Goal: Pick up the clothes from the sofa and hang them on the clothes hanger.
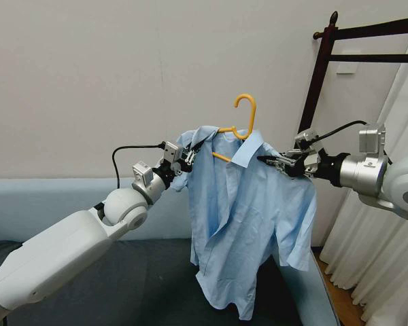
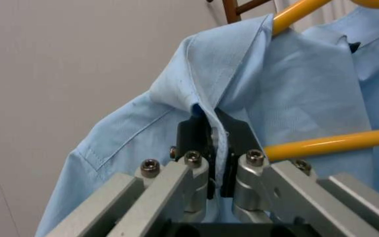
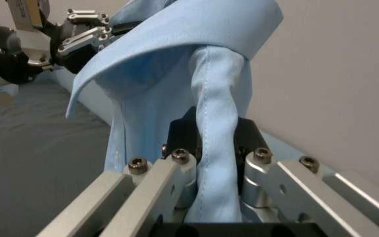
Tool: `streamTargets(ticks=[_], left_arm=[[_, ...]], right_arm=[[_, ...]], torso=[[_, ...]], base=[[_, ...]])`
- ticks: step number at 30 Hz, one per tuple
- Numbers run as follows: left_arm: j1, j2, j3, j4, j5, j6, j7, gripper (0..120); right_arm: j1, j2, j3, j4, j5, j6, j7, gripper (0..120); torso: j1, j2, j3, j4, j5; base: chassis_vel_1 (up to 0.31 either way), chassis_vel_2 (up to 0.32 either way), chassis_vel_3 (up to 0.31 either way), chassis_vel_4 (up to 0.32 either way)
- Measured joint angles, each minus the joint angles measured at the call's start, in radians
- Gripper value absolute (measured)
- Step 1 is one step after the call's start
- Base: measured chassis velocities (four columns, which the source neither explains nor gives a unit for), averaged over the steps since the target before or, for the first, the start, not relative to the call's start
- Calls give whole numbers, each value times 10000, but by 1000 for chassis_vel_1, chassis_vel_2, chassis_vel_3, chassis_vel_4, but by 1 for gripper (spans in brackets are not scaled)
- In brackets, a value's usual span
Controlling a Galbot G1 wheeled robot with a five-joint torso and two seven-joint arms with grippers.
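1. Pale-blue shirt (image 1: 245,224) hangs in the air between my two arms, clear above the sofa (image 1: 122,285), draped over a yellow hanger (image 1: 246,109).
2. My left tool (image 1: 188,157) is clamped on a fold of cloth at one shoulder, just beside the collar. The hanger's bar runs close by its fingers.
3. My right tool (image 1: 275,161) is pinched shut on a fold of cloth at the other shoulder.
4. I judge that gripping both shoulders keeps the cloth spread so it cannot slide off the hanger. It also leaves the hook free and upright above the collar.
5. The wooden clothes rack (image 1: 319,75) stands behind my right arm, apart from the hook, so the hanging is not yet done.
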Motion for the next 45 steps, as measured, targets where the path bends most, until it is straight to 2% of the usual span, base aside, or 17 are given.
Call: streamTargets(ticks=[5, 9, 10, 12, 13, 15, 17, 18, 21, 23, 31, 37, 39, 45], left_arm=[[-32, 78, -60, -41, 60, -81, 4, 0], [-473, 244, -71, 0, 626, -153, 68, 0], [-614, 289, -85, -12, 955, -180, 77, 0], [-845, 506, -194, -224, 2381, -396, 232, 0], [-845, 506, -194, -224, 2381, -396, 232, 0], [-791, 772, -354, -583, 3501, -520, 392, 0], [-224, 1214, -661, -1383, 4317, -318, 449, 0], [-224, 1214, -661, -1383, 4317, -318, 449, 0], [968, 1616, -1271, -2176, 4323, 366, 148, 0], [1698, 1610, -1770, -2310, 4233, 768, -159, 0], [3521, 1380, -2561, -2862, 3409, 1590, -982, 0], [3522, 1216, -2462, -2902, 3249, 1590, -1262, 0], [3144, 1053, -2120, -2878, 2950, 1649, -1594, 4], [2266, 583, -1284, -3181, 1867, 2130, -2353, 5]], right_arm=[[-19, -66, -33, -5, -77, 10, -6, 7], [-37, -45, -127, -69, -281, 12, 73, 7], [-37, -14, -153, -117, -354, 12, 113, 7], [-10, 67, -197, -220, -393, -13, 261, 7], [-10, 67, -197, -220, -393, -13, 261, 7], [27, 130, -195, -290, -280, -94, 437, 7], [48, 173, -162, -347, -76, -178, 593, 7], [48, 173, -162, -347, -76, -178, 593, 7], [56, 142, -75, -253, 183, -203, 713, 7], [56, 106, -29, -116, 282, -206, 752, 7], [76, 88, 115, 131, 609, -228, 890, 7], [183, 264, 147, 273, 1021, -323, 1332, 7], [558, 469, -1, 442, 1425, -472, 1762, 7], [1623, 1141, -694, 208, 2050, -741, 2713, 7]], torso=[[0, 0, -1, 0, -1], [0, 0, 0, 0, -1], [0, 0, 0, 0, 0], [1, 0, 0, -2, 0], [1, 0, 0, -2, 0], [1, 0, -1, -3, 2], [0, 0, -1, -1, 2], [0, 0, -1, -1, 2], [-1, 1, -2, 3, 0], [-1, 1, -2, 2, -5], [-1, 0, -1, 0, -2], [-1, 1, -1, 0, 2], [0, 1, -1, 0, 1], [0, 0, 0, 1, 0]], base=[[0, 0, 0, 0], [0, 0, 0, 0], [0, 0, 0, 0], [0, 0, 0, 0], [0, 0, 0, 0], [0, 0, 0, 0], [0, 0, 0, 0], [0, 0, 0, 0], [0, 0, 0, 0], [0, 0, 0, 0], [0, 0, 0, 0], [0, 0, 0, 0], [0, 0, 0, 0], [0, 0, 0, 0]])
